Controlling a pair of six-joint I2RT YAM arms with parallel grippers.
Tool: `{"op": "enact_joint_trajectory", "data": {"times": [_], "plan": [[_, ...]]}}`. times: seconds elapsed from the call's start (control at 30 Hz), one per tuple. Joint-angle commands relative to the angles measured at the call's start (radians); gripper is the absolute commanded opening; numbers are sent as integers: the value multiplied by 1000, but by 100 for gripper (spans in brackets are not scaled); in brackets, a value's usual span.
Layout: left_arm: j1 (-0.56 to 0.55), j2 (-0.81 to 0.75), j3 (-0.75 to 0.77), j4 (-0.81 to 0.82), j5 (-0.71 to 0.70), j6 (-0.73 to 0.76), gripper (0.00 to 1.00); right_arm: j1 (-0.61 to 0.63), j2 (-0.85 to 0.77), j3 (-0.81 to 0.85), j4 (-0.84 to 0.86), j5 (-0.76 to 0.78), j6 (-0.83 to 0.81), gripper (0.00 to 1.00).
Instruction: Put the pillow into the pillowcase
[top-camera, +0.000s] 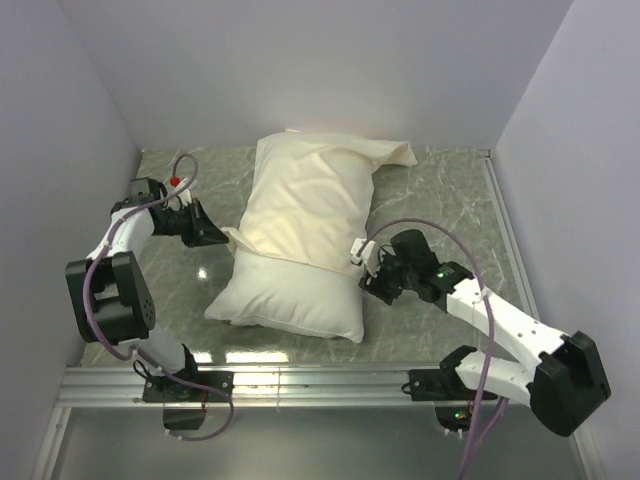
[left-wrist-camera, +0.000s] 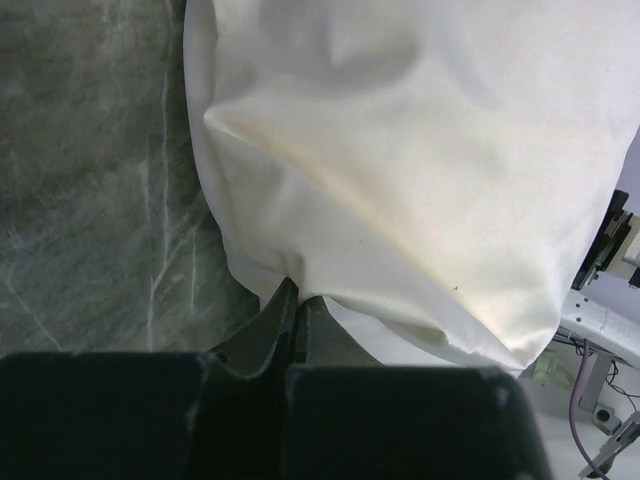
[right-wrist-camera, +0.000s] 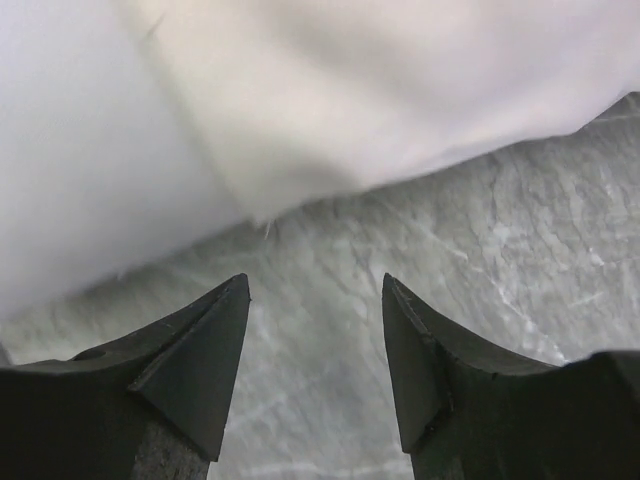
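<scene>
Pillow (top-camera: 295, 300) lies mid-table, far half inside the pillowcase (top-camera: 310, 195), near half bare white. Left gripper (top-camera: 222, 238) is pinched tight on the pillowcase's left edge. Right gripper (right-wrist-camera: 315, 285) has jaws apart with nothing between them but table (right-wrist-camera: 480, 250); the hem (right-wrist-camera: 262, 205) sits just ahead of the tips.

My call: the step in hand is the 2nd grip, on the right side of the hem. I'd ease forward low so 1 finger slides under the cream layer only, not the pillow, then close. Risk: catching both layers, or the hem slipping out. With 2 grips on, pull evenly toward the near edge.
</scene>
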Motion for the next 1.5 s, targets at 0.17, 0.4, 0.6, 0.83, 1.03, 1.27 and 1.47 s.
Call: {"op": "enact_joint_trajectory", "data": {"times": [0.17,0.4,0.6,0.83,1.03,1.27,1.47], "plan": [[1,-27,-39,-4,20,10,0,122,144,78,217,192,236,63],[-1,-40,-53,-1,23,19,0,171,153,112,219,226,298,69],[-1,-47,-78,10,26,20,0,174,159,111,309,309,370,36],[-1,-53,-90,10,22,31,0,174,96,117,299,303,410,0],[-1,-51,-85,-2,34,36,0,144,83,89,305,283,428,0],[1,-108,19,-177,204,146,0,14,-3,313,53,-59,520,0],[-6,-146,328,-287,313,183,0,-111,21,606,-86,-265,579,0]]}}
